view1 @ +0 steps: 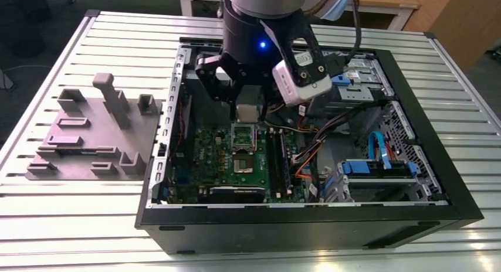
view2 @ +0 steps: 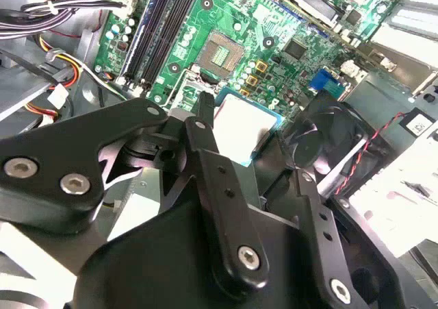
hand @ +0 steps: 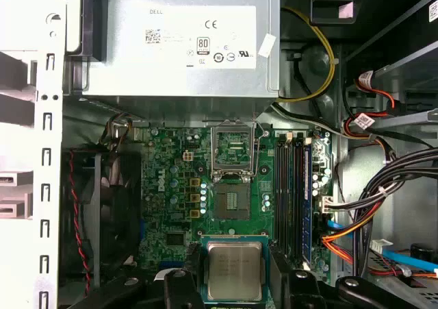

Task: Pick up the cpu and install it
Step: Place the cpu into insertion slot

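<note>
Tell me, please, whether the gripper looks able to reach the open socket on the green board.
Probably yes. The gripper, shut on the chip, hangs over the board close to the socket; its cover stands open and nothing lies across it.

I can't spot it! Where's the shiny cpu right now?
In the first wrist view the cpu is clamped in the gripper, over the green motherboard and close to its empty socket.

Robotics lab, slatted metal table (view1: 70,219), open computer case (view1: 297,225)
</note>
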`<state>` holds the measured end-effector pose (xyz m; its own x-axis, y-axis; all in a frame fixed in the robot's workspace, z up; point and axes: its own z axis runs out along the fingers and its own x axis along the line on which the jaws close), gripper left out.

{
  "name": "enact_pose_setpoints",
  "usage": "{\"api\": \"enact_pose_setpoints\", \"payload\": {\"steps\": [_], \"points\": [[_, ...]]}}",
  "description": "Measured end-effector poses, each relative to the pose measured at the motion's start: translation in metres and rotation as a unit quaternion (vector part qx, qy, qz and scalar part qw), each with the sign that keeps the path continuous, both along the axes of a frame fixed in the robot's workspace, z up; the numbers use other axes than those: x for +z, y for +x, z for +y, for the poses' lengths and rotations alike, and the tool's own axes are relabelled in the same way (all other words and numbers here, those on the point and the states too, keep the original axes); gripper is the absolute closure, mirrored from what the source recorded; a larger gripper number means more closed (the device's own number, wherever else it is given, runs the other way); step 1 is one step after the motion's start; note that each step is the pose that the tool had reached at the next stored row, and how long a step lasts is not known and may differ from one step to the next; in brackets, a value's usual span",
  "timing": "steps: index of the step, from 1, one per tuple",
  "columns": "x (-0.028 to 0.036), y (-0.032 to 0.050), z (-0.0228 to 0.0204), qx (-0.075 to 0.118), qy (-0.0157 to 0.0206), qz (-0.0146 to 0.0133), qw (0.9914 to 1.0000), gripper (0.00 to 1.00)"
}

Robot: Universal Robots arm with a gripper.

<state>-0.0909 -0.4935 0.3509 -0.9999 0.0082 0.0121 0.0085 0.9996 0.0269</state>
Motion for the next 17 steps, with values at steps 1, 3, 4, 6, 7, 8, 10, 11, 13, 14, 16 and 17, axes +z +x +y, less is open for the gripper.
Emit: {"api": "enact_pose_setpoints", "payload": {"steps": [1, 3, 4, 6, 7, 8, 10, 11, 13, 14, 16, 17], "points": [[0.0009, 0.0000, 0.0000, 0.000, 0.0000, 0.0000, 1.00000, 0.53], [0.0025, 0.0000, 0.0000, 0.000, 0.0000, 0.0000, 1.00000, 0.53], [0.0033, 0.0000, 0.0000, 0.000, 0.0001, 0.0000, 1.00000, 0.53], [0.0051, 0.0000, 0.0000, 0.000, 0.0000, 0.0000, 1.00000, 0.53], [0.0060, 0.0000, 0.0000, 0.000, 0.0001, 0.0000, 1.00000, 0.53], [0.0068, 0.0000, 0.0000, 0.000, 0.0001, 0.0000, 1.00000, 0.53], [0.0084, 0.0000, 0.0000, 0.000, 0.0001, 0.0000, 1.00000, 0.53], [0.0092, 0.0000, 0.0000, 0.000, 0.0001, 0.0000, 1.00000, 0.53], [0.0110, 0.0000, 0.0000, 0.000, 0.0001, 0.0000, 1.00000, 0.53], [0.0119, 0.0000, 0.0000, 0.000, 0.0001, 0.0000, 1.00000, 0.53], [0.0135, 0.0000, 0.0000, 0.000, 0.0001, 0.0000, 1.00000, 0.53], [0.0144, 0.0000, 0.0000, 0.000, 0.0001, 0.0000, 1.00000, 0.53]]}}
